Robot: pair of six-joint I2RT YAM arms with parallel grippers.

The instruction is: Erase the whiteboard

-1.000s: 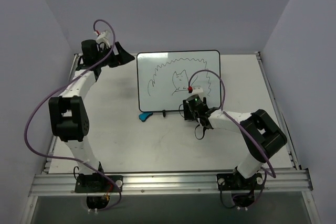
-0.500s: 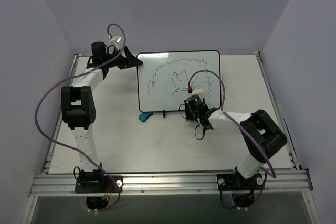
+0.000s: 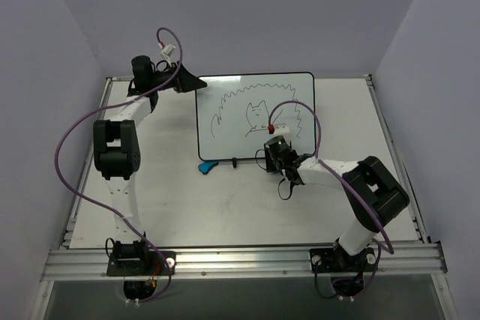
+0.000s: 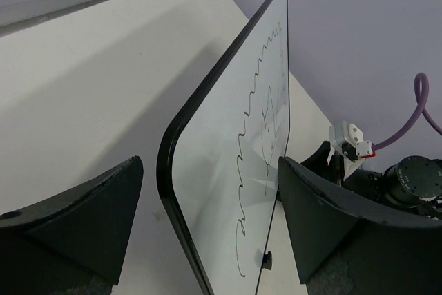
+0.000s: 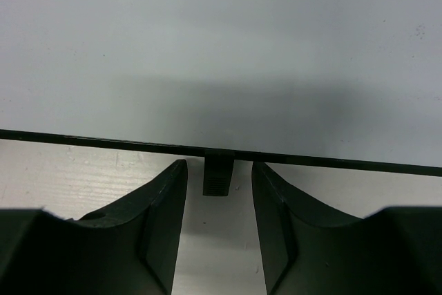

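Note:
The whiteboard [image 3: 255,114] stands on two small black feet at the back middle of the table and bears black marker scribbles. My left gripper [image 3: 198,83] is open at the board's upper left corner. In the left wrist view [image 4: 210,226] its fingers straddle the board's black-framed corner [image 4: 255,136] without touching it. My right gripper [image 3: 271,157] is open and low at the board's bottom edge. In the right wrist view [image 5: 219,219] one black foot [image 5: 217,174] sits just ahead of the gap between its fingertips, under the white board face [image 5: 221,46].
A small blue eraser [image 3: 206,165] lies on the table by the board's lower left corner. Metal rails run along the table's edges [image 3: 240,260]. Grey walls close in the back and both sides.
My left arm has swung right from the back left corner, bringing its open gripper to the board's upper left corner. The right arm and the board have not moved.

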